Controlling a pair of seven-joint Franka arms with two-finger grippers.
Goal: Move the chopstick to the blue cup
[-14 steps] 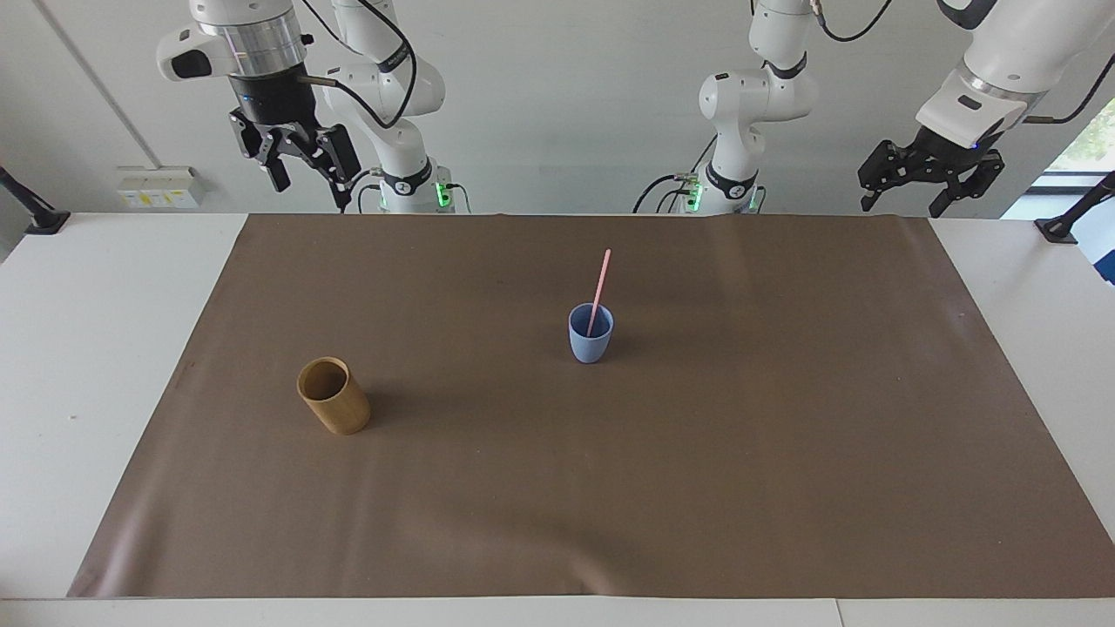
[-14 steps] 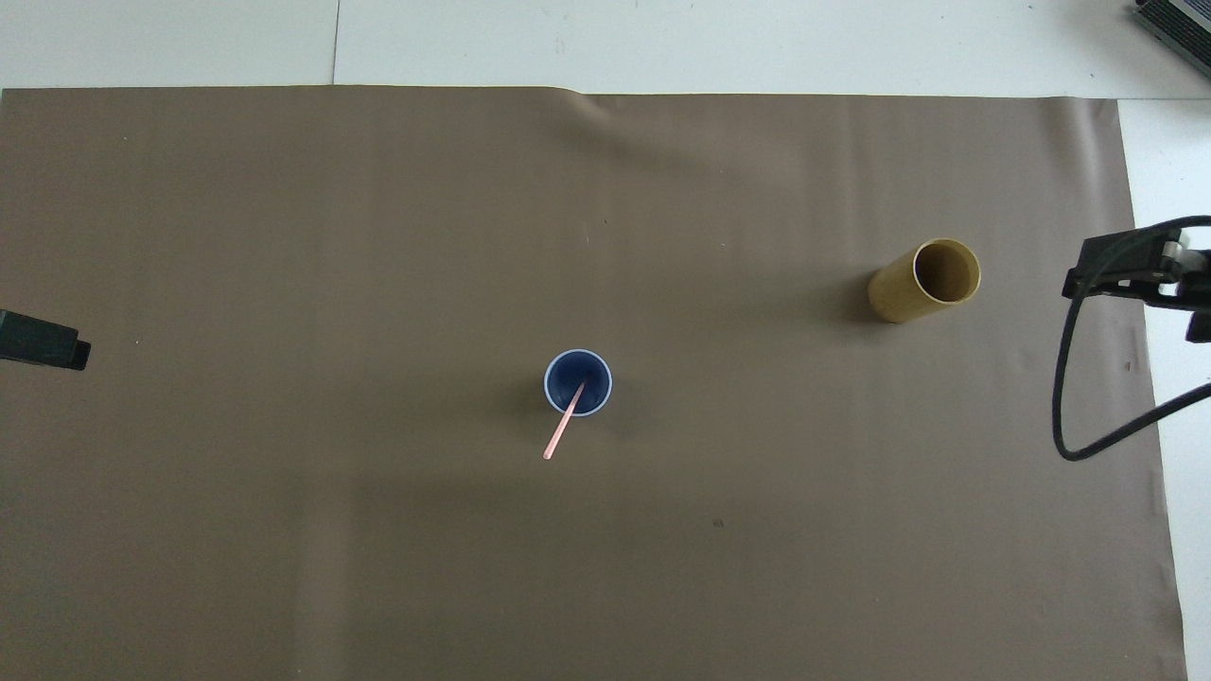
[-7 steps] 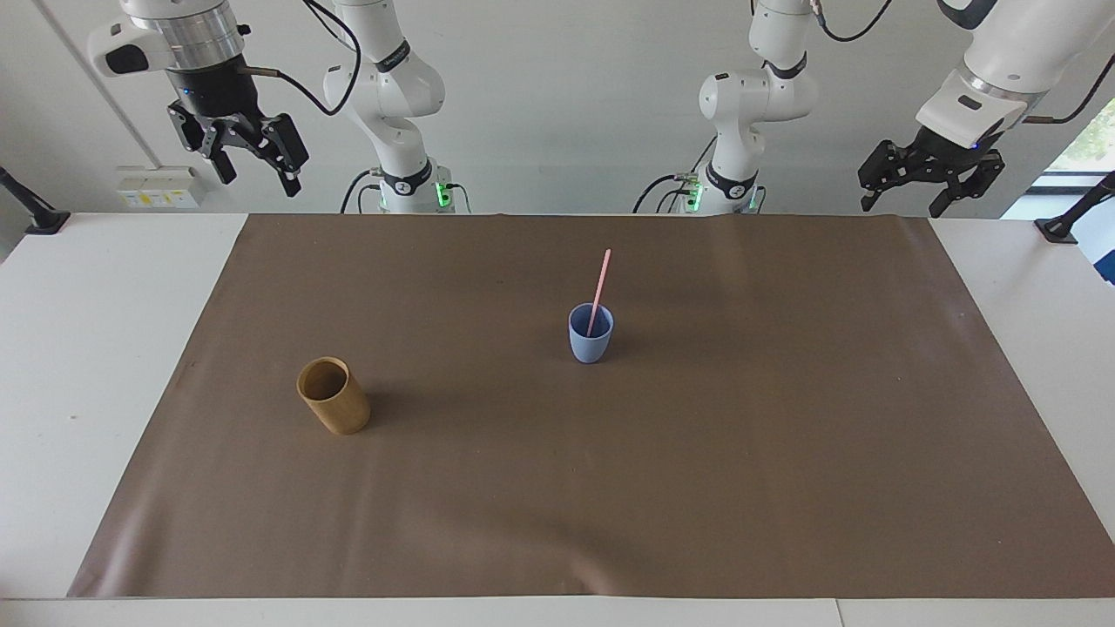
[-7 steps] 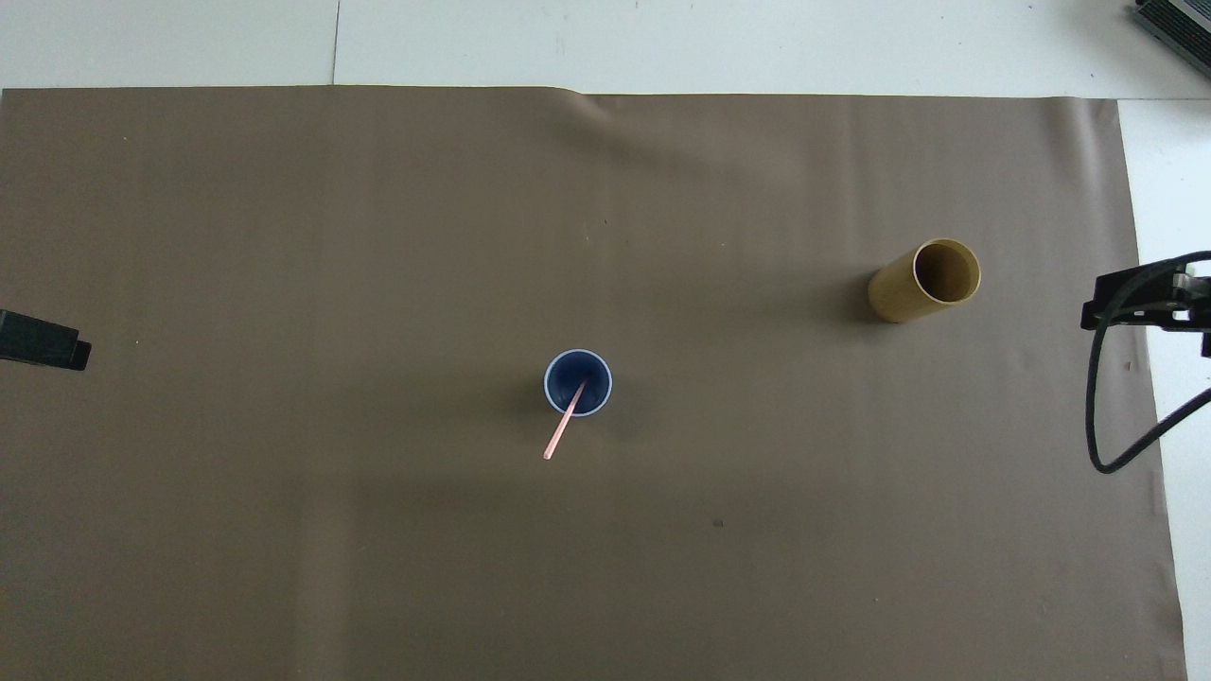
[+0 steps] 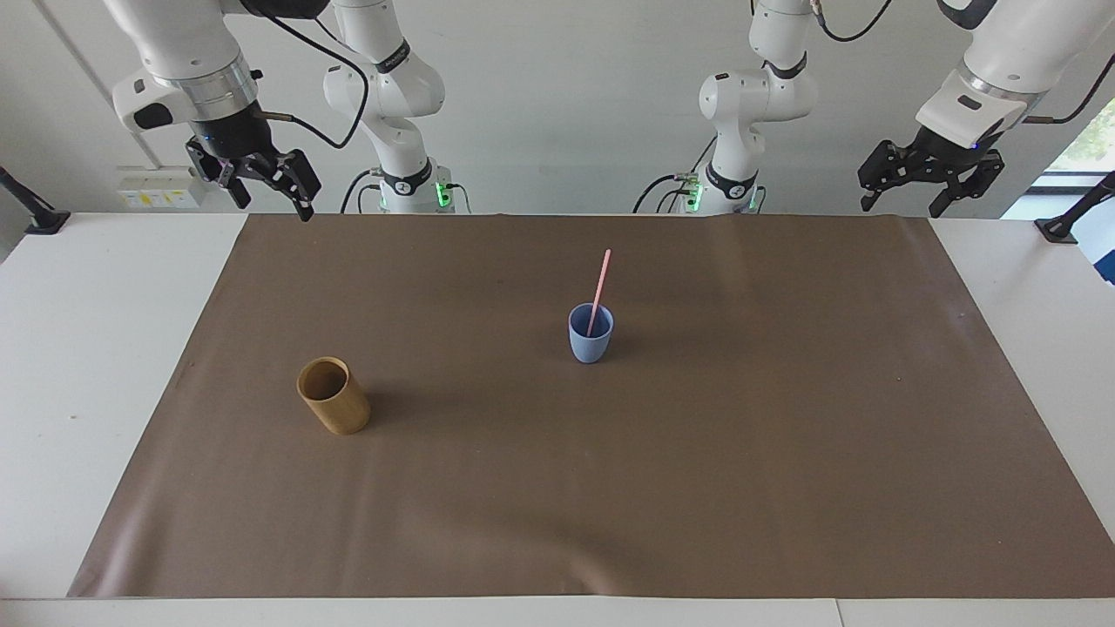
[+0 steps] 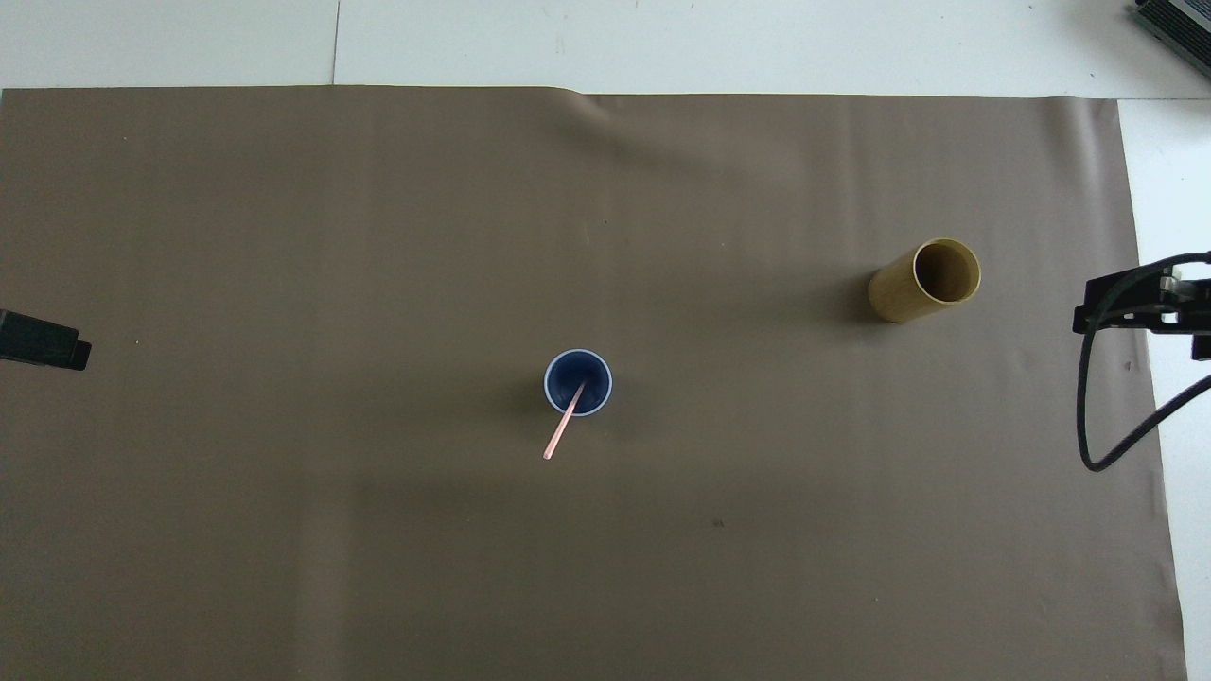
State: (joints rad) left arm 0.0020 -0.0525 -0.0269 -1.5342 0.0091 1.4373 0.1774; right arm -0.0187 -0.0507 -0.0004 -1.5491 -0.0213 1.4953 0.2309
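Note:
The light blue cup (image 5: pixel 591 334) stands upright in the middle of the brown mat; it also shows in the overhead view (image 6: pixel 578 382). The pale pink chopstick (image 5: pixel 599 287) stands in it, leaning on the rim with its top end tilted toward the robots, and shows in the overhead view (image 6: pixel 562 427) too. My right gripper (image 5: pixel 273 207) is open and empty, up in the air over the mat's corner at the right arm's end. My left gripper (image 5: pixel 901 209) is open and empty, raised over the mat's corner at the left arm's end, where it waits.
A taller tan-brown cylindrical cup (image 5: pixel 333 396) stands empty on the brown mat (image 5: pixel 784 453), farther from the robots than the blue cup and toward the right arm's end. A black cable (image 6: pixel 1097 416) hangs from the right arm.
My right gripper has shifted a little toward the right arm's end of the table and dropped a little. The chopstick, both cups and the left arm have not moved.

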